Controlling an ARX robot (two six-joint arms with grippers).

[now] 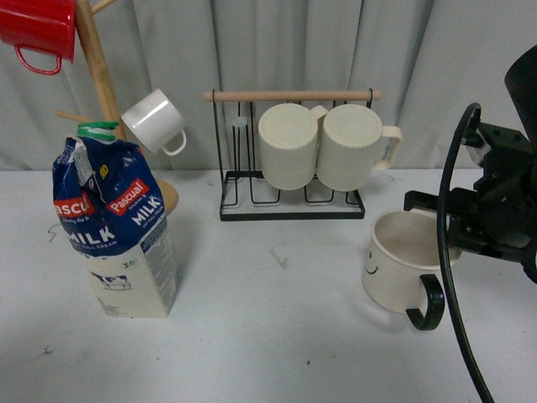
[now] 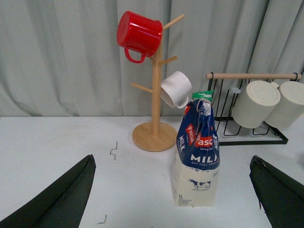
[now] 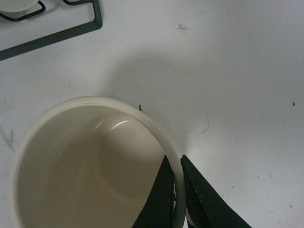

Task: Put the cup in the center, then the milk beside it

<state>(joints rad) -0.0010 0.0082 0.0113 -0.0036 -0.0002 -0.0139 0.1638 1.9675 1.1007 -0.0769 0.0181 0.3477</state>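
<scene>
The right gripper (image 3: pixel 175 162) was pinching the rim of the cup (image 1: pixel 401 262), one finger (image 3: pixel 159 199) inside the wall and the other outside it, pressed close on the rim. The cup stood on the white table (image 1: pixel 268 336) at the right side, in front of the right end of the wire rack (image 1: pixel 289 201), its black handle turned toward the camera. Whether its base rested flat could not be told. The milk (image 1: pixel 117 235) stood upright well apart, at the table's left, between the widely spread fingers of the left gripper (image 2: pixel 172 161) in the left wrist view and not touched by them.

The cup's inside showed bare and empty. The rack held two ribbed cream mugs (image 1: pixel 288 144) upside down. The wooden mug tree (image 2: pixel 156 95) carried a red mug (image 2: pixel 139 34) and a small white mug (image 2: pixel 175 89).

The right gripper hid the cup's far right wall in the front view, and the red mug was cut off at the frame's corner there
</scene>
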